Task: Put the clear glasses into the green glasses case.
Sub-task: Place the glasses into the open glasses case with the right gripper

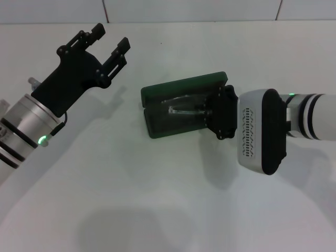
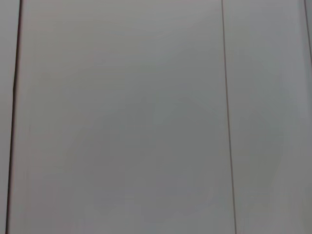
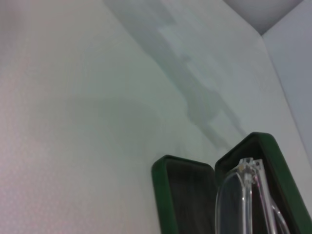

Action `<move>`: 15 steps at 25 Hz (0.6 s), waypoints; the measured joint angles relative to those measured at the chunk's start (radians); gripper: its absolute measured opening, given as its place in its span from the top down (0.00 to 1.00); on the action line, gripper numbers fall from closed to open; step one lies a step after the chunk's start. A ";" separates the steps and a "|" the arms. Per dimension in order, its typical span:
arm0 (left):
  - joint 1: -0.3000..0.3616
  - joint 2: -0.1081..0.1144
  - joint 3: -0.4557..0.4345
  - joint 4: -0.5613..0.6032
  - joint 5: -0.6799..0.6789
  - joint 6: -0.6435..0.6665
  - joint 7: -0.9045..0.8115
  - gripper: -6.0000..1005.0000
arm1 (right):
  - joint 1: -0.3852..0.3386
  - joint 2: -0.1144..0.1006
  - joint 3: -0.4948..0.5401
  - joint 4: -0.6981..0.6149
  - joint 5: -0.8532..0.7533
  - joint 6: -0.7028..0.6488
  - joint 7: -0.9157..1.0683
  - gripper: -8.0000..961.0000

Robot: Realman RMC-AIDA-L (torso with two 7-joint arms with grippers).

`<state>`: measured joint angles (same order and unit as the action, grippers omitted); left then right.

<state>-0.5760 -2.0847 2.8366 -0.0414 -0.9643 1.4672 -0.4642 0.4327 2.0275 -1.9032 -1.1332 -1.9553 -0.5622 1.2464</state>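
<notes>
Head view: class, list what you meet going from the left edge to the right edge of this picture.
Left arm's gripper, raised with fingers apart → green glasses case, lying open → clear glasses inside it → right arm's gripper at the case's right end.

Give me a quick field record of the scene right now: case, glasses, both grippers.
case: green glasses case, open on the white table
glasses: clear glasses over the open case, at the right gripper
right gripper: right gripper at the case; jaws hidden
left gripper: left gripper raised away from the case, jaws open, empty
</notes>
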 joint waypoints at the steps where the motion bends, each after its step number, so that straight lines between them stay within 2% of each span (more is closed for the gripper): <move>1: -0.001 0.000 0.000 0.000 0.000 -0.004 0.000 0.39 | 0.002 0.000 -0.006 0.001 -0.001 0.007 0.000 0.86; 7: -0.009 0.000 0.000 0.000 -0.001 -0.018 -0.001 0.39 | 0.014 0.001 -0.028 0.002 -0.003 0.027 0.000 0.86; 15: -0.026 -0.001 0.001 0.000 0.002 -0.037 -0.001 0.39 | 0.028 0.000 -0.166 0.035 -0.027 0.224 -0.005 0.86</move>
<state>-0.6024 -2.0860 2.8377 -0.0413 -0.9624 1.4302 -0.4648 0.4604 2.0279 -2.0695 -1.0978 -1.9827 -0.3386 1.2410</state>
